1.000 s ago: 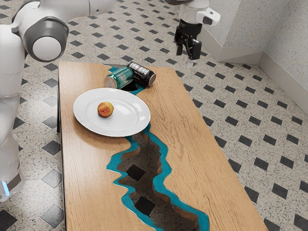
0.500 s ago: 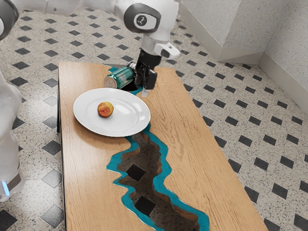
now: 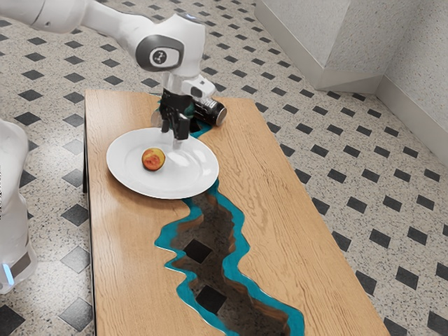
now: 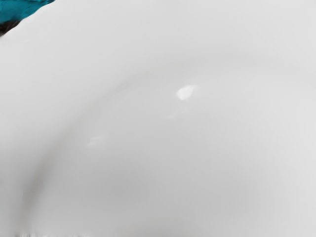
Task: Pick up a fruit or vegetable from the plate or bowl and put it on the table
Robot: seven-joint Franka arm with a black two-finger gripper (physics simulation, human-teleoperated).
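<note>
Approach step: gripper [image 3: 173, 138], spread and empty, above the plate [image 3: 162, 192]; round red-yellow fruit [image 3: 153, 159] resting on the plate. Next, presumably: alignment over the fruit, descent, closure.

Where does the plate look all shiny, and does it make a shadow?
Exterior view: pale shine on the plate, toward the exterior view's right, and a soft brownish shadow on the table along its near edge. Wrist view: one small bright spot of glare, with fainter streaks near it.
</note>
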